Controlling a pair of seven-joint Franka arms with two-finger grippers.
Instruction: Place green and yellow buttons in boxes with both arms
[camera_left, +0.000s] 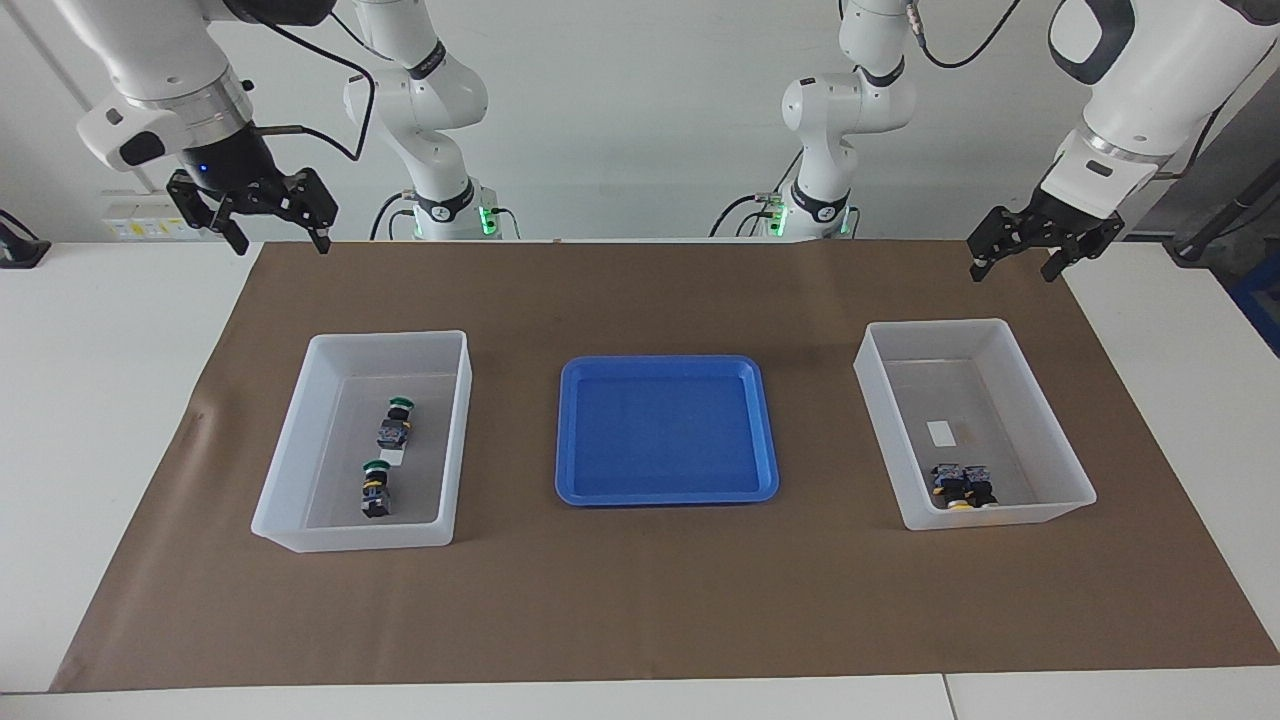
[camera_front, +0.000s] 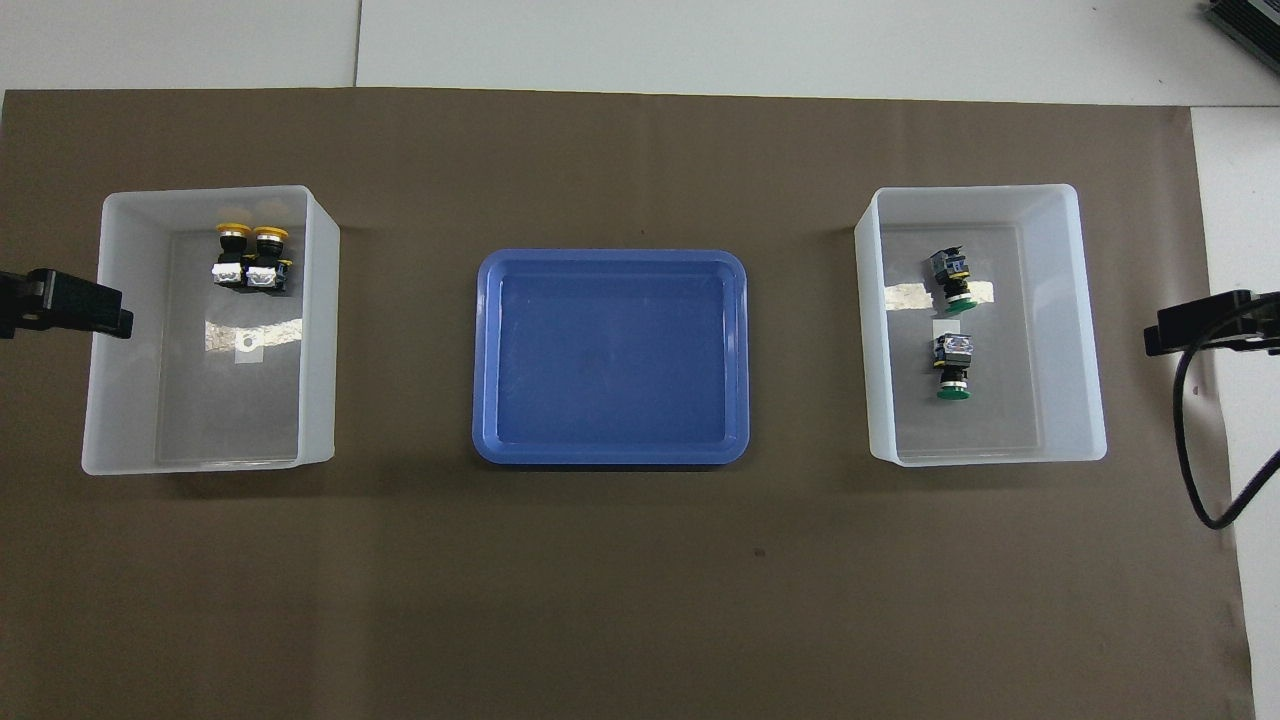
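Two green buttons (camera_left: 396, 420) (camera_left: 375, 490) lie in the box (camera_left: 390, 338) at the right arm's end of the table. They also show in the overhead view (camera_front: 950, 280) (camera_front: 952, 368). Two yellow buttons (camera_left: 962, 486) lie side by side in the box (camera_left: 940, 325) at the left arm's end, against its wall farthest from the robots. They also show in the overhead view (camera_front: 250, 258). My right gripper (camera_left: 278, 238) is open and empty, raised over the mat's corner. My left gripper (camera_left: 1012, 268) is open and empty, raised over the mat's other corner.
A shallow blue tray (camera_left: 665, 363) sits in the middle of the brown mat (camera_left: 640, 600), between the two boxes, with nothing in it. Each box holds a small white label (camera_left: 941, 432). White table shows around the mat.
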